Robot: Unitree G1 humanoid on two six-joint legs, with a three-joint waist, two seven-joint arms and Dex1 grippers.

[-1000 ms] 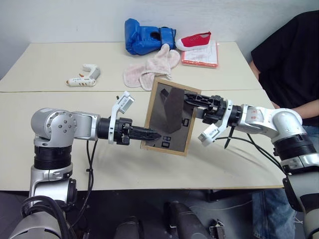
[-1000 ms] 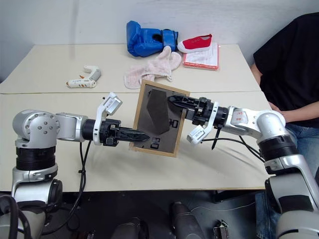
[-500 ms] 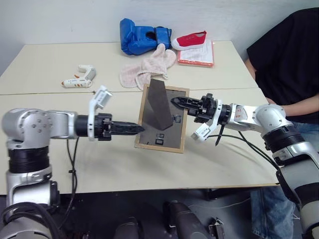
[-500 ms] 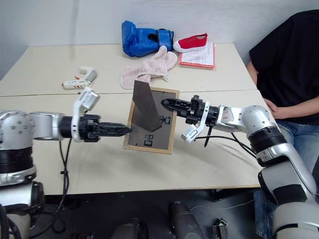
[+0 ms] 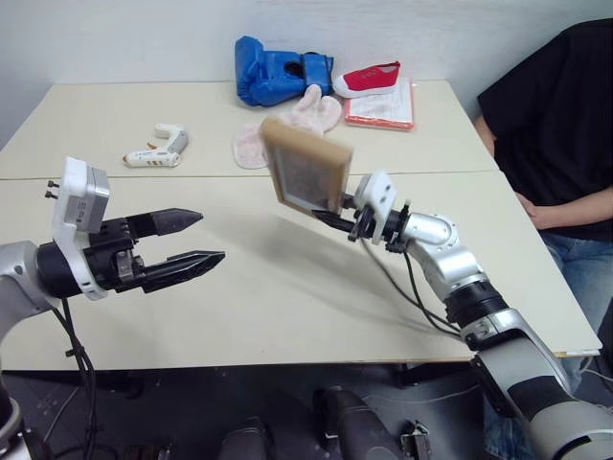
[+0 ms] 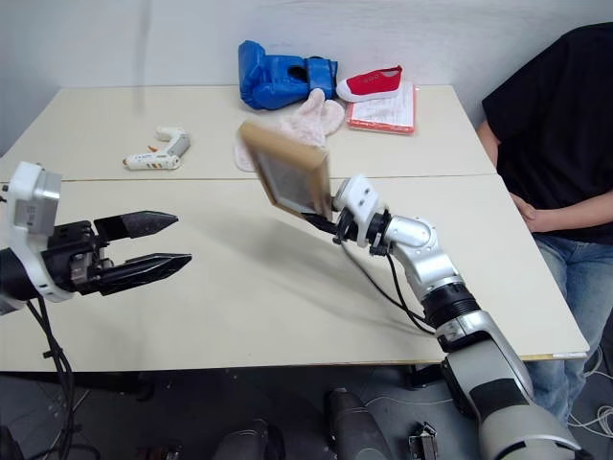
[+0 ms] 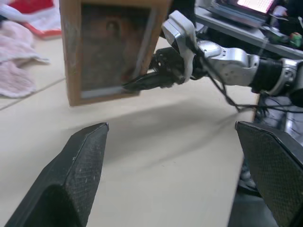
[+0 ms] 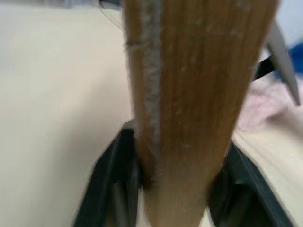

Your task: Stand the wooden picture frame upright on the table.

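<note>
- The frame (image 5: 306, 166) is in the air above the table (image 5: 287, 287), just on the near side of the table's seam, with its picture side turned toward the robot and its top tipped slightly toward the robot.
- Its long axis runs roughly up and down, tilted; its lower edge hangs clear of the table, so it is not yet standing.
- The right gripper (image 5: 330, 218) is clamped on the frame's lower edge at the corner nearer the person; in the right wrist view both black fingers (image 8: 113, 179) press the wooden edge from either side.
- From that gripper the frame rises up and slightly toward the robot's left. The table lies directly below it, so I judge the coming move to be a downward one with the top tipped back to vertical.
- The right arm reaches in from the person's side of the frame, forearm low over the table, wrist bent so the gripper points at the frame from the side.
- The left gripper (image 5: 182, 240) is well to the left of the frame, apart from it, fingers spread wide and holding nothing; it points level toward the frame.
- The right gripper is plainly the nearer one, and the only one in contact.
- Beyond the frame, past the seam, lie a pink cloth (image 5: 287, 129) and a blue glove (image 5: 278, 72).
</note>
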